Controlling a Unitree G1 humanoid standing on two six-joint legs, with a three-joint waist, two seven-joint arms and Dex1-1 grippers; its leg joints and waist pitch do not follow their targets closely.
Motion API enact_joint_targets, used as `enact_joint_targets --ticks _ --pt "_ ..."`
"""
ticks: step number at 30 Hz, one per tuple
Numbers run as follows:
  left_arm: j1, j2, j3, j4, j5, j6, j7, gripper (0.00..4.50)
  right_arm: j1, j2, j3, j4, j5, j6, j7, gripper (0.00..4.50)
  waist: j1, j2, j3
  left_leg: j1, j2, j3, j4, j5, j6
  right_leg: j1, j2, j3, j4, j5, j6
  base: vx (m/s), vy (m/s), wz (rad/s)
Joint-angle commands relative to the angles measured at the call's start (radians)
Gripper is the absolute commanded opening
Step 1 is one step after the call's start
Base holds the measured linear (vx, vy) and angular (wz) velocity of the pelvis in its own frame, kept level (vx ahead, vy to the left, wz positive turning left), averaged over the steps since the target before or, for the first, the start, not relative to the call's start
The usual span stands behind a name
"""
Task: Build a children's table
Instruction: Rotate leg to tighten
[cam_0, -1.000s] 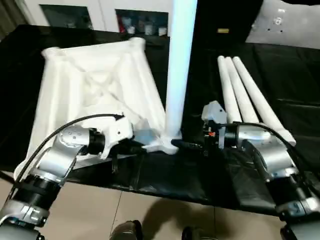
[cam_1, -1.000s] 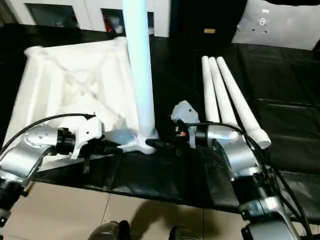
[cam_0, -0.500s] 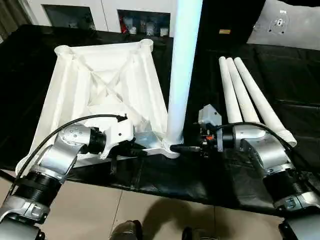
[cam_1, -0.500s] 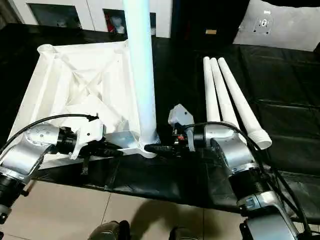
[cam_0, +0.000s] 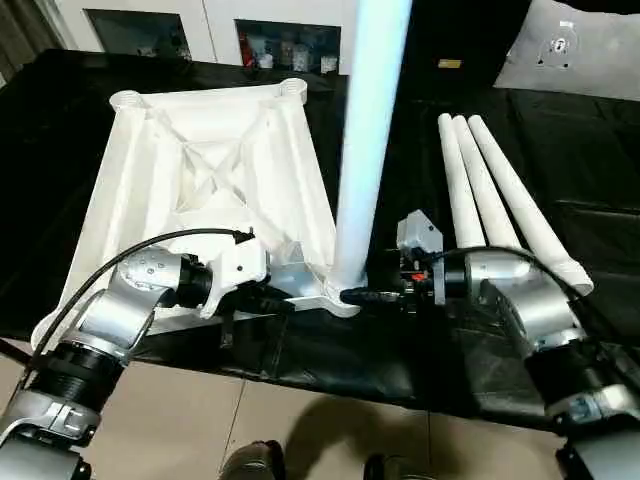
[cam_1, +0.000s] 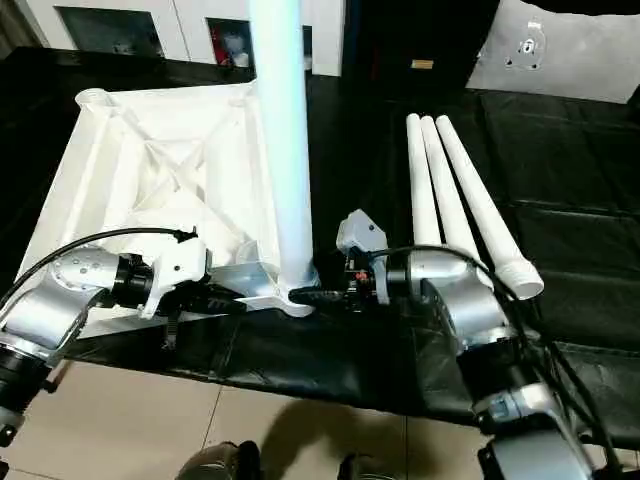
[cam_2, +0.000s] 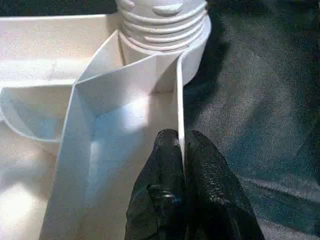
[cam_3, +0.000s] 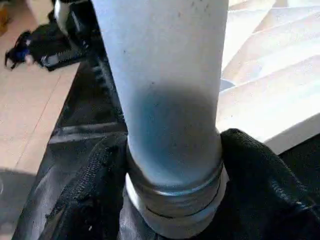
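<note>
Table top (cam_0: 205, 190) lies ribbed underside up on the black-sheeted worktop (cam_0: 300, 350), occupying the left half of the left eye frame. One leg (cam_0: 365, 150) stands upright in the near corner socket (cam_0: 340, 295) at lower centre; its threads are visible above the socket in the left wrist view. Three spare legs (cam_0: 490, 190) lie side by side at the right of the frame.

Change over the last second: the right end effector (cam_1: 325, 296), previously spread wide beside the leg's base, has narrowed, and in the right wrist view its fingers (cam_3: 260, 200) now bracket the base of the leg on both sides. The left end effector (cam_2: 181, 165) remains clamped on a thin rib of the table top's rim.

Assessment: the top is braced and the first leg is probably ready for turning into its socket.
</note>
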Motion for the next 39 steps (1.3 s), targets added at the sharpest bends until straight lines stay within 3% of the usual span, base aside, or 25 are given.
enact_joint_targets --ticks 1,2,4,5,7,11,12,14,16,18,19,22,23,27,31,39 --pt "-0.001 -0.025 -0.029 -0.001 0.014 0.040 0.038 0.00 0.012 0.024 0.009 -0.022 -0.002 0.028 -0.052 2.64 -0.003 -0.006 -0.067 0.030 0.090 -0.032 -0.067 -0.126 0.105 0.042 -0.099 0.051 -0.064 -0.060 -0.273 0.000 0.000 0.00" --pt "-0.013 -0.080 0.000 -0.029 0.016 0.135 0.149 0.00 0.049 0.098 -0.007 -0.041 -0.026 0.052 -0.207 2.64 -0.005 -0.001 -0.063 0.033 0.091 -0.033 -0.073 -0.165 0.080 0.040 -0.100 0.053 -0.071 -0.120 -0.263 0.000 0.000 0.00" --pt "-0.026 -0.133 0.024 -0.044 0.016 0.205 0.241 0.00 0.070 0.163 -0.015 -0.053 -0.044 0.078 -0.326 2.64 -0.011 -0.002 -0.056 0.035 0.090 -0.036 -0.079 -0.222 0.037 0.036 -0.103 0.057 -0.079 -0.211 -0.250 0.000 0.000 0.00" --pt "-0.040 -0.180 0.041 -0.046 0.017 0.253 0.311 0.00 0.072 0.210 -0.015 -0.054 -0.063 0.099 -0.405 2.64 -0.015 -0.004 -0.050 0.035 0.088 -0.039 -0.085 -0.265 0.010 0.033 -0.104 0.057 -0.088 -0.301 -0.229 0.000 0.000 0.00" --pt "-0.053 -0.226 0.059 -0.044 0.021 0.295 0.381 0.00 0.071 0.258 -0.019 -0.053 -0.080 0.111 -0.483 2.64 -0.022 -0.005 -0.049 0.035 0.085 -0.045 -0.089 -0.301 -0.017 0.034 -0.106 0.057 -0.095 -0.380 -0.190 0.000 0.000 0.00" --pt "-0.076 -0.310 0.083 -0.026 0.051 0.337 0.516 0.00 0.063 0.365 -0.044 -0.046 -0.103 0.162 -0.669 2.64 -0.033 -0.006 -0.051 0.038 0.084 -0.042 -0.092 -0.299 -0.016 0.023 -0.100 0.063 -0.099 -0.331 -0.176 0.000 0.000 0.00" --pt "-0.087 -0.362 0.095 -0.026 0.070 0.362 0.601 0.00 0.062 0.416 -0.038 -0.041 -0.128 0.171 -0.748 2.63 -0.031 -0.006 -0.052 0.038 0.082 -0.043 -0.091 -0.298 -0.015 0.026 -0.102 0.062 -0.099 -0.333 -0.173 0.000 0.000 0.00" --pt "-0.092 -0.386 0.099 -0.033 0.079 0.382 0.634 0.00 0.061 0.442 -0.038 -0.036 -0.147 0.174 -0.793 2.63 -0.031 -0.005 -0.052 0.040 0.081 -0.039 -0.090 -0.277 -0.007 0.023 -0.100 0.064 -0.102 -0.308 -0.167 0.000 0.000 0.00" --pt "-0.095 -0.396 0.097 -0.045 0.079 0.398 0.643 0.00 0.056 0.459 -0.049 -0.024 -0.157 0.167 -0.841 2.63 -0.029 -0.006 -0.057 0.034 0.081 -0.037 -0.089 -0.234 0.008 0.032 -0.101 0.064 -0.097 -0.247 -0.166 0.000 0.000 0.00" --pt "-0.095 -0.396 0.097 -0.055 0.070 0.402 0.635 0.00 0.054 0.470 -0.065 -0.014 -0.146 0.148 -0.852 3.33 -0.027 -0.002 -0.060 0.036 0.081 -0.035 -0.087 -0.203 0.026 0.031 -0.098 0.063 -0.093 -0.181 -0.174 0.000 0.000 0.00" --pt "-0.092 -0.381 0.094 -0.056 0.072 0.395 0.620 0.00 0.054 0.473 -0.081 -0.016 -0.135 0.143 -0.849 3.36 -0.026 0.006 -0.062 0.032 0.079 -0.034 -0.084 -0.181 0.036 0.035 -0.098 0.062 -0.089 -0.134 -0.182 0.000 0.000 0.00" --pt "-0.079 -0.347 0.087 -0.051 0.077 0.371 0.581 0.00 0.056 0.458 -0.095 -0.027 -0.133 0.125 -0.835 3.60 -0.029 0.001 -0.064 0.025 0.077 -0.034 -0.082 -0.147 0.063 0.044 -0.098 0.058 -0.083 -0.052 -0.198 0.000 0.000 0.00" --pt "-0.077 -0.342 0.085 -0.051 0.079 0.364 0.573 0.00 0.057 0.454 -0.097 -0.030 -0.133 0.121 -0.833 3.74 -0.031 0.005 -0.063 0.022 0.077 -0.036 -0.082 -0.142 0.067 0.047 -0.097 0.056 -0.082 -0.041 -0.202 0.000 0.000 0.00" --pt "-0.052 -0.279 0.076 -0.053 0.085 0.345 0.523 0.00 0.073 0.370 -0.112 -0.078 -0.112 0.092 -0.751 4.18 -0.032 0.009 -0.063 0.029 0.080 -0.032 -0.079 -0.136 0.075 0.047 -0.094 0.055 -0.083 -0.020 -0.219 0.000 0.000 0.00" --pt "-0.033 -0.220 0.066 -0.047 0.078 0.292 0.449 0.00 0.088 0.285 -0.121 -0.096 -0.104 0.057 -0.644 4.36 -0.030 0.007 -0.064 0.028 0.082 -0.032 -0.077 -0.121 0.079 0.050 -0.094 0.055 -0.077 0.010 -0.233 0.000 0.000 0.00" --pt "0.004 -0.084 0.001 -0.017 0.054 0.109 0.206 0.00 0.080 0.077 -0.092 -0.119 -0.058 -0.002 -0.333 4.44 -0.028 0.000 -0.062 0.031 0.084 -0.029 -0.075 -0.133 0.099 0.048 -0.096 0.055 -0.077 -0.037 -0.236 0.000 0.000 0.00"
